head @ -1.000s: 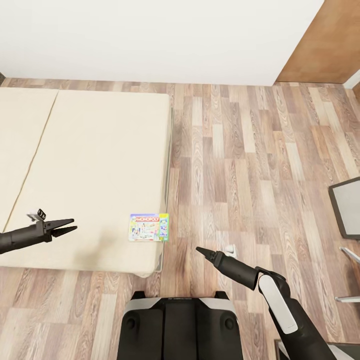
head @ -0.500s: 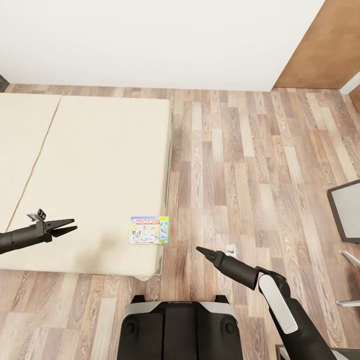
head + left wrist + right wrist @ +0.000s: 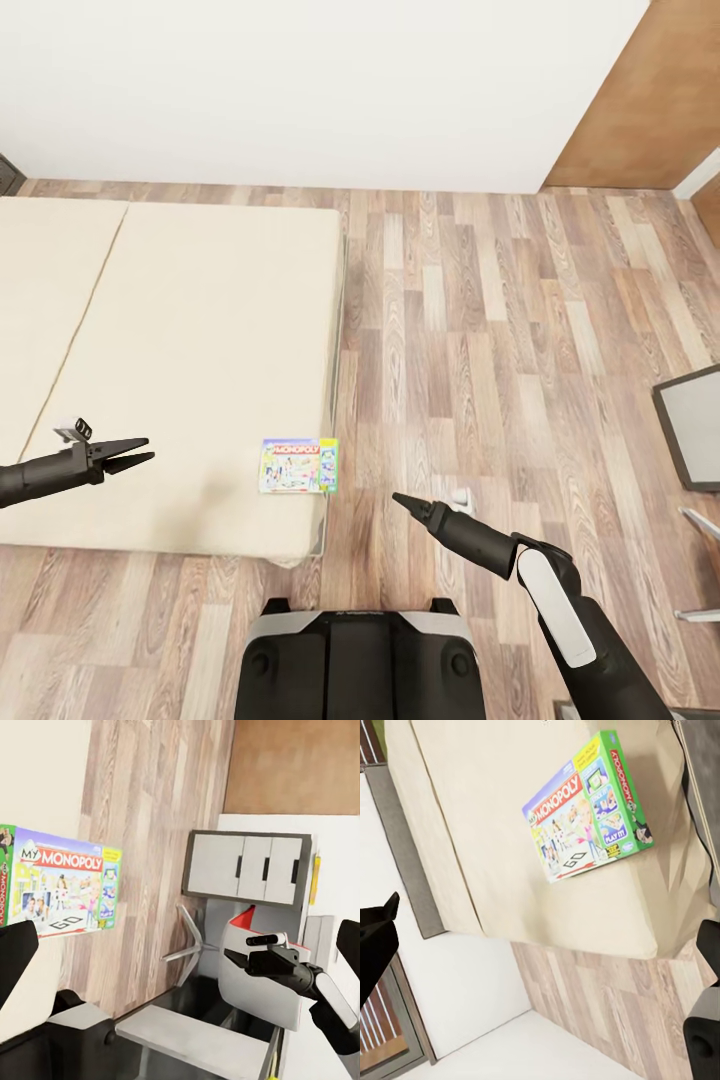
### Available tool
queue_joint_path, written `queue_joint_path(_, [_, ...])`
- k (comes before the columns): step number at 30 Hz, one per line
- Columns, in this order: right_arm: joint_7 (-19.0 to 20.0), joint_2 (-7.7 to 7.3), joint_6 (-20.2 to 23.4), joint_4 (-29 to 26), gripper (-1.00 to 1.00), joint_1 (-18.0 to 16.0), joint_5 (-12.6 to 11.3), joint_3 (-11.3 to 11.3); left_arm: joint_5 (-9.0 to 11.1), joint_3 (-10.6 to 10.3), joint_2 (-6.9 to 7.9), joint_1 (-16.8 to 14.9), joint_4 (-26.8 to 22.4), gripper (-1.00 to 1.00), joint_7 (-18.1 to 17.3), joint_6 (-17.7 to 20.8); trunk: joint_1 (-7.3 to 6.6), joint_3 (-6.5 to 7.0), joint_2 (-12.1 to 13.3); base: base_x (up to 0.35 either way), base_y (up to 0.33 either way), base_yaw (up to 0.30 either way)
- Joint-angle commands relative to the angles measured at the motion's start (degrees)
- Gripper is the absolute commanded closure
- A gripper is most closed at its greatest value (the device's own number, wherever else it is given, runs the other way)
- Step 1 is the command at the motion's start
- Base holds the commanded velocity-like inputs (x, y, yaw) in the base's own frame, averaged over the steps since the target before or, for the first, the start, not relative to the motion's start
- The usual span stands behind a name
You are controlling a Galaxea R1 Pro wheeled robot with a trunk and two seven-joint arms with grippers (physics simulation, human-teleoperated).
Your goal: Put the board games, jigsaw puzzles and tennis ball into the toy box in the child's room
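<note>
One board game (image 3: 298, 466), a flat Monopoly box with a pale multicoloured cover and green edge, lies on the bed (image 3: 180, 330) close to its near right corner. The left wrist view has the same board game (image 3: 60, 881), and so does the right wrist view (image 3: 589, 806). My left gripper (image 3: 140, 451) hovers open over the mattress, left of the box and apart from it. My right gripper (image 3: 398, 498) hangs open above the wood floor, right of the bed's corner, holding nothing. The table and toy box are out of view.
A white wall runs behind the bed, with a brown wooden panel (image 3: 650, 100) at the far right. A grey dark-rimmed furniture piece (image 3: 692, 425) and metal legs (image 3: 700, 520) sit at the right edge. A white drawer unit (image 3: 247, 866) is in the left wrist view. My base (image 3: 355, 660) is below.
The whole picture has slid down a little, so the camera moved. Both arms keep their places in the picture, and the board game lies as before on the bed.
</note>
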Motion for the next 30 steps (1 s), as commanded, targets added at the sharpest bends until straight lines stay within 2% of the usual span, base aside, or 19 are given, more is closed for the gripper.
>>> queue_joint_path(1, [0.1, -0.03, 0.2, 0.0, -1.0, 0.0, 0.0, 0.0, 0.0, 0.0, 0.01, 0.0, 0.0, -1.0, -0.2, 0.6, 0.04, 0.04, -0.1, 0.0, 0.0, 0.0])
queue_joint_path(30, [0.1, -0.03, 0.2, -0.1, -1.0, 0.0, 0.0, 0.1, 0.0, 0.0, 0.01, 0.0, 0.0, -1.0, -0.2, 0.4, 0.04, 2.8, -0.1, 0.0, 0.0, 0.0])
